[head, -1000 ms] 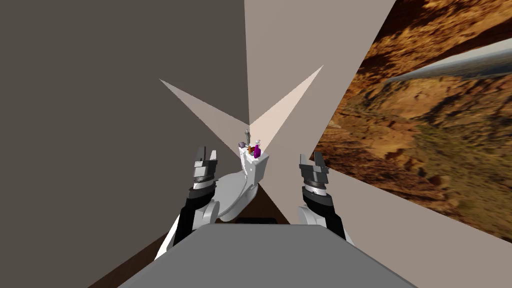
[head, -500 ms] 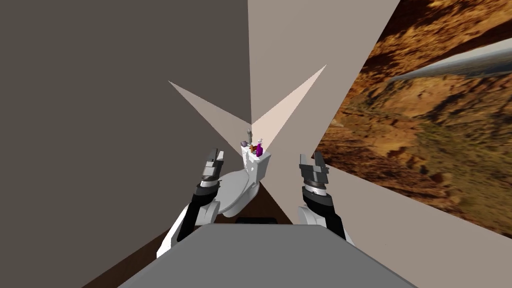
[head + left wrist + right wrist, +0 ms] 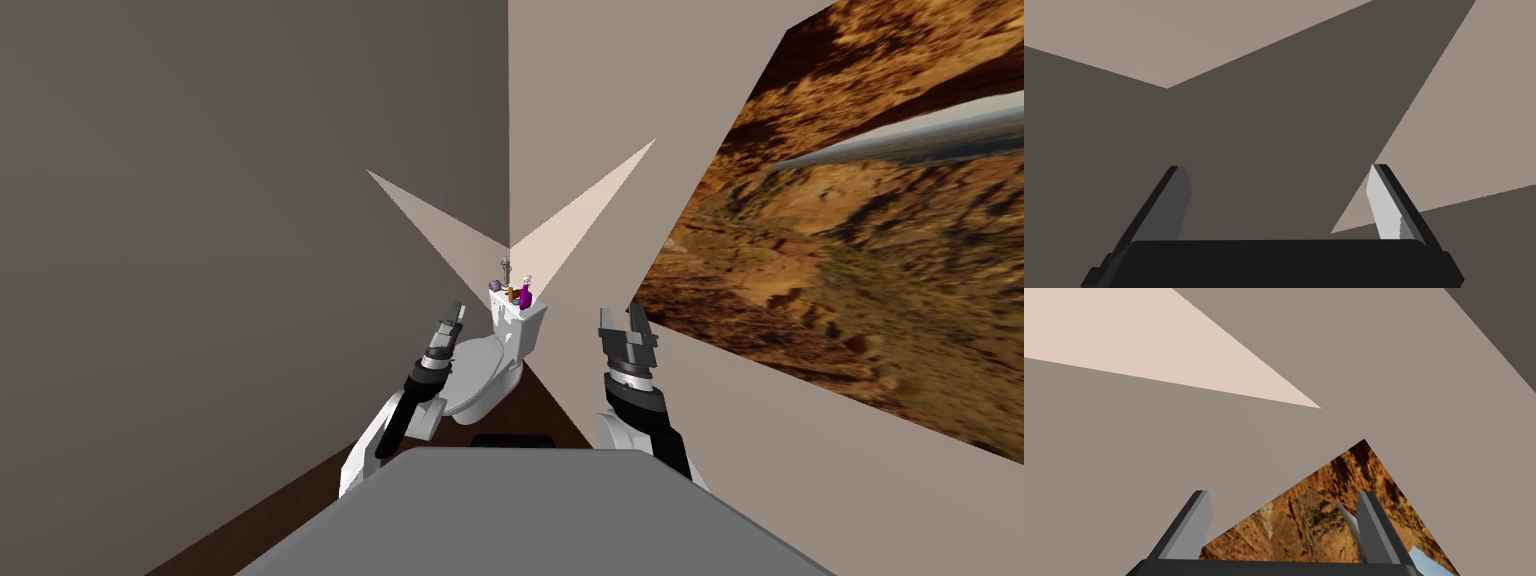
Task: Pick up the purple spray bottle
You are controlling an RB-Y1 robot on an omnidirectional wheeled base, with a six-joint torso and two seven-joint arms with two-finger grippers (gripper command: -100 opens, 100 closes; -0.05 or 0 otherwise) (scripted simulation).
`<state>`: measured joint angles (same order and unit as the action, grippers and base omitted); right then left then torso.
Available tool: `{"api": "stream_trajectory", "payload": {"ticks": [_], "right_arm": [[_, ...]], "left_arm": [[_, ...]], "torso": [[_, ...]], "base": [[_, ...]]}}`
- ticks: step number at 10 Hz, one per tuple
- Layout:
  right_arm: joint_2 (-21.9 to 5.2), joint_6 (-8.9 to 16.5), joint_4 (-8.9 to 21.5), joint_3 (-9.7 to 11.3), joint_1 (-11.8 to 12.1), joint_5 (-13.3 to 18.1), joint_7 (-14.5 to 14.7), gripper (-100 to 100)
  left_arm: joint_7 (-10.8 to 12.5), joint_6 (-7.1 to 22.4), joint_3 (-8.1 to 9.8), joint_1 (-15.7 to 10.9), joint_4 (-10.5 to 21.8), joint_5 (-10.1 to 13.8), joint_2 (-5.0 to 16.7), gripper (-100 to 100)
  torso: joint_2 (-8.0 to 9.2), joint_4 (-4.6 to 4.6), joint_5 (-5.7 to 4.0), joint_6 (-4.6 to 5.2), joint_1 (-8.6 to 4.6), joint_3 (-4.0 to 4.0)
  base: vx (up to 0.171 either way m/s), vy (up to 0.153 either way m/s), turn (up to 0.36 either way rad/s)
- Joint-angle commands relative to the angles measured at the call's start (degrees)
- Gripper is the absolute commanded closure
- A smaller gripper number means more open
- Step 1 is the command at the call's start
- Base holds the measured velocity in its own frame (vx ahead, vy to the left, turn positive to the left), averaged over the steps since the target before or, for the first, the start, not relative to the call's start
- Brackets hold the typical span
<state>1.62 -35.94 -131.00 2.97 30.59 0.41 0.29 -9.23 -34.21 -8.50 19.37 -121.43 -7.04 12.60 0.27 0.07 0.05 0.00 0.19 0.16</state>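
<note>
The purple spray bottle (image 3: 525, 295), white at its head, stands just right of the head view's centre. It is at the right end of the lid on the boxy white tank (image 3: 522, 330) of a toilet. On the same lid, to the bottle's left, are a small orange thing (image 3: 511, 294) and a small greyish-purple lump (image 3: 494, 286). Behind them is a slim grey upright thing (image 3: 506, 268). All three are too small to name. The white oval toilet bowl (image 3: 480, 365) lies below and left of the tank.

Compared with a second ago, the whole head picture has slid a little to the right, wall corner and toilet alike, so that is my own turn. The left gripper (image 3: 455, 318) has swung in from centre-left toward the middle. It now shows against the bowl's upper left edge, just left of the tank and apart from the bottle, rolled nearly edge-on. Its wrist view shows the fingers (image 3: 1174, 200) spread wide. The right gripper (image 3: 620, 316) keeps its place right of centre, its fingers (image 3: 1196, 523) likewise spread apart.
</note>
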Motion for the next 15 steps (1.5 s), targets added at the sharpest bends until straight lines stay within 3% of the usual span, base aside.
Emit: {"api": "stream_trajectory", "payload": {"ticks": [1,2,3,5,6,8,9,10,11,12,13,15], "right_arm": [[0.0,0.0,0.0,0.0,0.0,0.0,0.0,0],[0.0,0.0,0.0,0.0,0.0,0.0,0.0,0],[0.0,0.0,0.0,0.0,0.0,0.0,0.0,0],[0.0,0.0,0.0,0.0,0.0,0.0,0.0,0],[0.0,0.0,0.0,0.0,0.0,0.0,0.0,0],[0.0,0.0,0.0,0.0,0.0,0.0,0.0,0],[0.0,0.0,0.0,0.0,0.0,0.0,0.0,0],[0.0,0.0,0.0,0.0,0.0,0.0,0.0,0],[0.0,0.0,0.0,0.0,0.0,0.0,0.0,0],[0.0,0.0,0.0,0.0,0.0,0.0,0.0,0],[0.0,0.0,0.0,0.0,0.0,0.0,0.0,0],[0.0,0.0,0.0,0.0,0.0,0.0,0.0,0]], "left_arm": [[-0.2,-0.6,-1.24,-2.0,2.8,-1.1,1.6,-100],[-0.4,-0.9,-2.39,-3.8,4.4,-2.1,2.9,-100],[-0.4,-0.9,-2.39,-3.8,5.0,-2.1,2.9,-100],[-0.6,-1.5,-4.84,-7.7,9.1,-4.3,5.4,-100],[-0.6,-1.5,-4.84,-7.7,9.8,-4.3,5.4,-100],[-0.6,-2.1,-7.47,-11.4,13.8,-6.4,7.8,-100],[-0.6,-2.1,-7.47,-12.0,15.0,-6.4,7.8,-100],[-0.6,-2.4,-8.83,-14.3,17.1,-7.6,9.1,-100],[-0.6,-2.4,-8.83,-14.3,17.8,-7.6,9.1,-100],[-0.5,-2.7,-10.22,-16.8,19.9,-8.7,10.3,-100],[-0.5,-2.7,-10.22,-16.8,20.6,-8.7,10.3,-100],[-0.1,-3.2,-13.06,-20.8,25.0,-10.8,12.7,-100]], "torso": [[0.00,0.00,0.00,0.00,0.00,0.00],[-0.01,-0.01,-0.01,0.00,-0.01,-0.01],[0.03,0.00,0.00,0.00,0.02,0.01],[-0.07,-0.02,-0.01,0.00,-0.03,-0.04],[-0.05,-0.01,-0.01,0.01,-0.02,-0.03],[-0.07,-0.02,-0.02,0.00,-0.08,-0.05],[-0.07,-0.01,-0.02,0.00,-0.05,-0.04],[-0.11,-0.02,-0.02,0.00,-0.07,-0.06],[-0.12,-0.02,-0.03,0.01,-0.10,-0.07],[-0.15,-0.03,-0.03,0.00,-0.15,-0.08],[-0.17,-0.04,-0.04,0.01,-0.16,-0.10],[-0.20,-0.04,-0.04,0.01,-0.19,-0.12]], "base": [[-0.068,0.043,0.042],[-0.087,0.056,0.073],[-0.062,0.043,0.015],[-0.060,0.045,0.045],[-0.051,0.032,0.011],[-0.057,0.038,0.040],[-0.043,0.035,0.009],[-0.046,0.026,0.022],[-0.031,0.015,0.007],[-0.028,0.016,0.018],[-0.023,0.010,0.002],[-0.029,0.008,0.003]]}}
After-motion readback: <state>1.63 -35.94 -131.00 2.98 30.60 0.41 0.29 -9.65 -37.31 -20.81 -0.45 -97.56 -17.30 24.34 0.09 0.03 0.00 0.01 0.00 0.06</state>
